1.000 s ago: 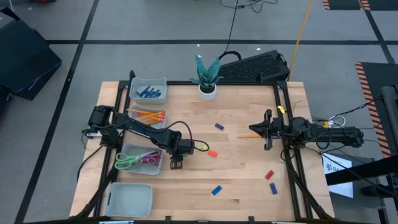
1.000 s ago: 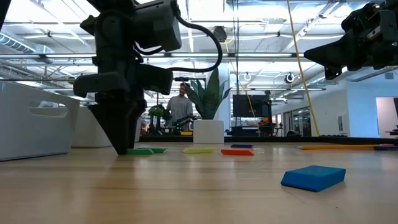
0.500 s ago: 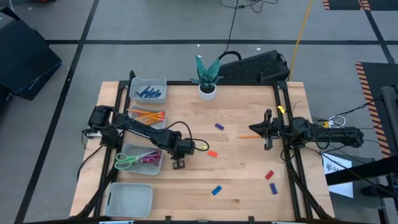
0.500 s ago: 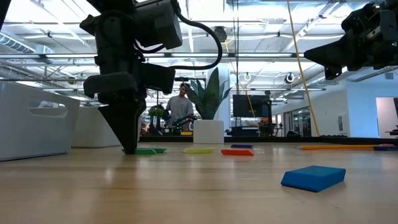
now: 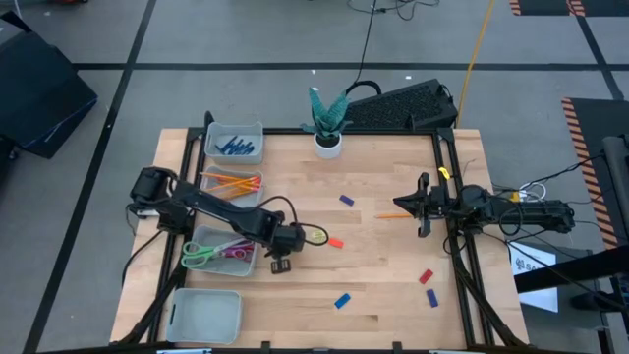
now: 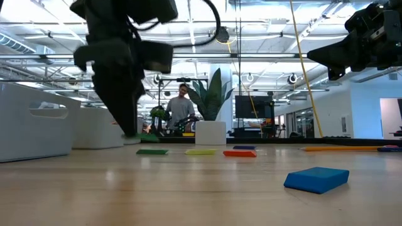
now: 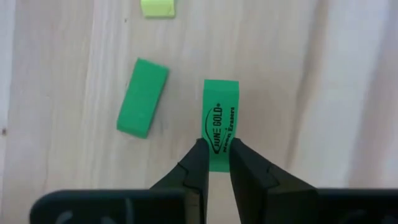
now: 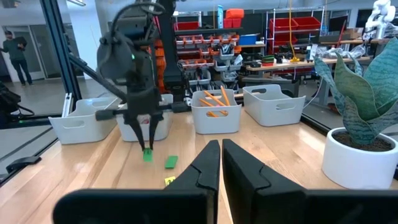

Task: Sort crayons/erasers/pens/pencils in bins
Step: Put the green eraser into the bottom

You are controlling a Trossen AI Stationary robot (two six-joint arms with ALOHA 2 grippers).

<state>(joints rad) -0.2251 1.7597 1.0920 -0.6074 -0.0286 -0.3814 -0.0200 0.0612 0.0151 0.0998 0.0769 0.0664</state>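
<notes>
We have left gripper pinching green eraser, lifted just beside scissors bin. Next, we judge: carry to empty bin. Right gripper closed, idle.

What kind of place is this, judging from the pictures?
Probably a robotics lab or workshop: shelves with red storage bins stand behind, a person is at a far bench, and the wooden table sits on a marked open floor.

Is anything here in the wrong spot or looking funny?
Yes: the erasers, like the blue one, lie scattered on the table.
</notes>
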